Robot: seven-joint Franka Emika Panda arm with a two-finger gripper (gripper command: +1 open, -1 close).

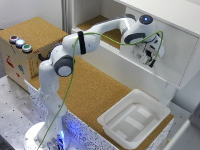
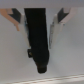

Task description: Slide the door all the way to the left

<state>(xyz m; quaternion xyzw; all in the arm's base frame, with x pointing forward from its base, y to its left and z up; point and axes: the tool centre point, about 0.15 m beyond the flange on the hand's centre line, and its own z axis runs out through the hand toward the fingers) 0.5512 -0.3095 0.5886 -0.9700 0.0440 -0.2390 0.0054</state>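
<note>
Nearest the camera, the white tray (image 1: 134,122) is sitting on the cork-topped bench (image 1: 95,95) beside the arm's base, untouched, while the arm is reaching up and across to the white cabinet (image 1: 172,10), bringing the fingers (image 1: 149,58) right up against the door (image 1: 150,57), a plain white panel on the cabinet's front toward the exterior view's right. The fingers are standing apart with a black handle between them, and whether they are touching the panel I cannot tell. The contact step appears to be in hand; next is probably a steady sideways push.
</note>
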